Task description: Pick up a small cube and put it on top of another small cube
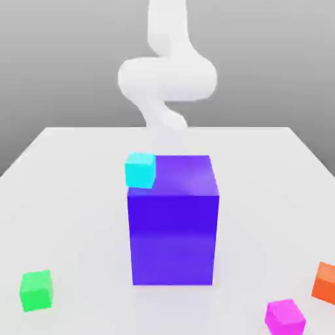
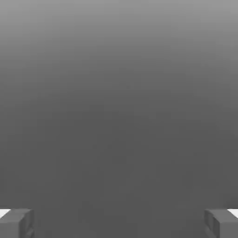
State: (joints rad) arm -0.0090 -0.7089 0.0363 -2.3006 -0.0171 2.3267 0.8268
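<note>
The small magenta-pink cube (image 1: 285,317) lies on the white table (image 1: 72,196) near the front edge, toward the exterior view's right. The white arm (image 1: 167,75) rises behind the big blue-purple block (image 1: 173,222), far from the cube. In the hand view, my gripper (image 2: 119,223) is open. Its grey fingertips (image 2: 16,223) stand wide apart with nothing between them, and only a plain grey background lies beyond.
A cyan small cube (image 1: 141,170) shows at the big block's upper left corner; I cannot tell whether it rests on the block. An orange small cube (image 1: 324,282) sits at the right edge, close to the magenta one. A green small cube (image 1: 35,290) lies at the front left.
</note>
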